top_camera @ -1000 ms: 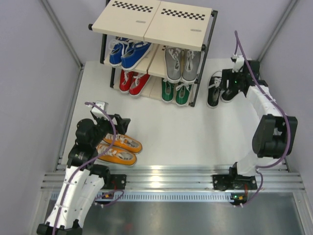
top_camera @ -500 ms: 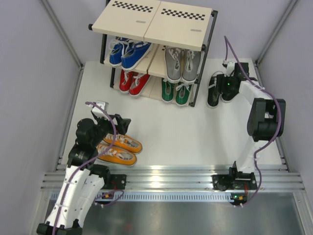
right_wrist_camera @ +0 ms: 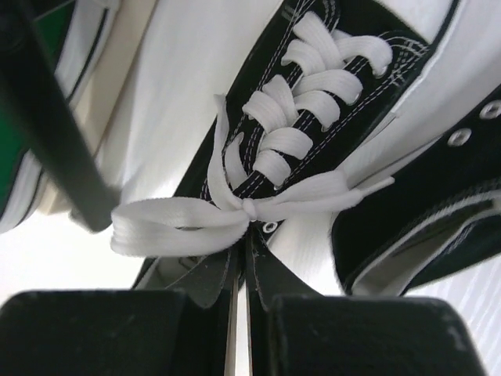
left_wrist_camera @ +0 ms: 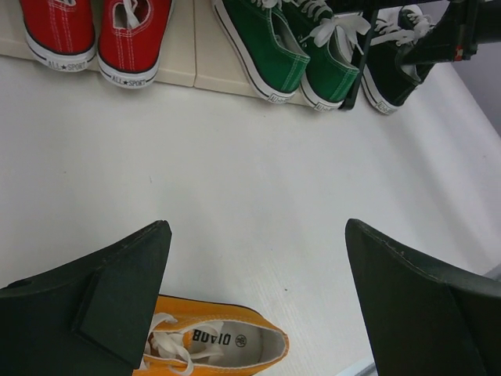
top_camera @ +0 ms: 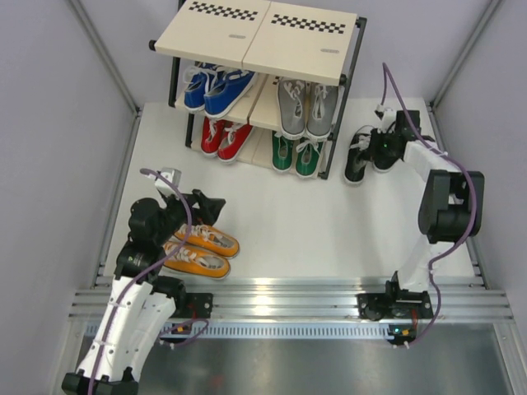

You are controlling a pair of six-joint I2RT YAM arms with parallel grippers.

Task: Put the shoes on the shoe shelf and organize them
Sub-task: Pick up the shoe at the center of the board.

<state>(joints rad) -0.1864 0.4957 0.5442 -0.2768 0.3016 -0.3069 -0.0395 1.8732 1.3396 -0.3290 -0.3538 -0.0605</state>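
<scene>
1. Moved since a second ago: right hand (top_camera: 372, 150), drawn in low onto the black shoes (top_camera: 356, 162), fingers gone from parted to pressed together.
2. Shifted a little as well: black shoe nearer the shelf (top_camera: 263, 37), now lying slightly askew on the bench (top_camera: 280, 222).
3. Seen from the right wrist: fingers (right_wrist_camera: 117, 333) shut tight, tips right under the white bow (right_wrist_camera: 180, 219) at the mouth of one black shoe (right_wrist_camera: 356, 129).
4. A bit of the shoe's canvas or lace is caught between those tips.
5. Just to that hand's right, the second black shoe (right_wrist_camera: 438, 204); to its left, a black shelf post (right_wrist_camera: 55, 133).
6. Both black shoes down on the bench beside the shelf, not on any tier.
7. Left hand (top_camera: 207, 203) spread wide, holding nothing, hovering above the bench, hardly changed from before.
8. Directly under and just behind the left hand: orange shoes (top_camera: 202, 249), side by side on the bench, one heel opening showing between the fingers (left_wrist_camera: 109, 305) in the wrist view.
9. Well ahead of the left hand, on the bottom tier: red shoes (top_camera: 222, 138) and green shoes (top_camera: 295, 152), heels facing the hand.
10. One tier up: blue shoes (top_camera: 216, 86) above the red, grey shoes (top_camera: 306, 107) above the green.
</scene>
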